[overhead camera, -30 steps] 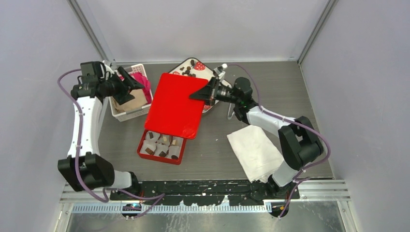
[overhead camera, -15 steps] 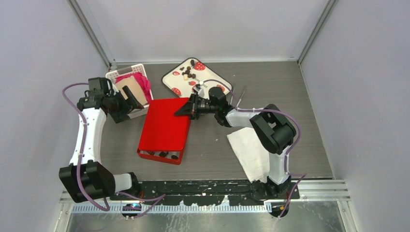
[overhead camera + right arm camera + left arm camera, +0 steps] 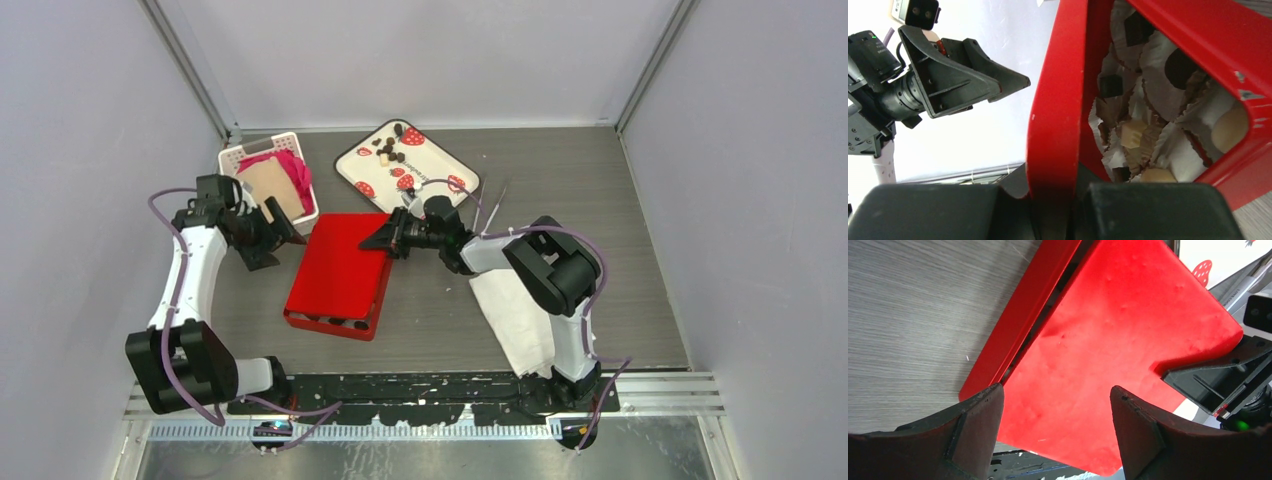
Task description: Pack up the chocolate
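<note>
Shows right jaws clenched on the far-right corner of a red lid [image 3: 340, 268] lying askew over the red box [image 3: 330, 324] left of table centre, chocolate [image 3: 1130, 136] in paper cups [image 3: 1158, 55] underneath, left jaws spread empty alongside; likely risks snagging the rim and crushing cups if pressed misaligned.

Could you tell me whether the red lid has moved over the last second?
Yes. The red lid has come toward the arms' bases and now nearly covers the red box.

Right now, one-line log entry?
right gripper: shut on red lid | left gripper: open, beside lid | lid: ajar over box | chocolate: visible inside
</note>
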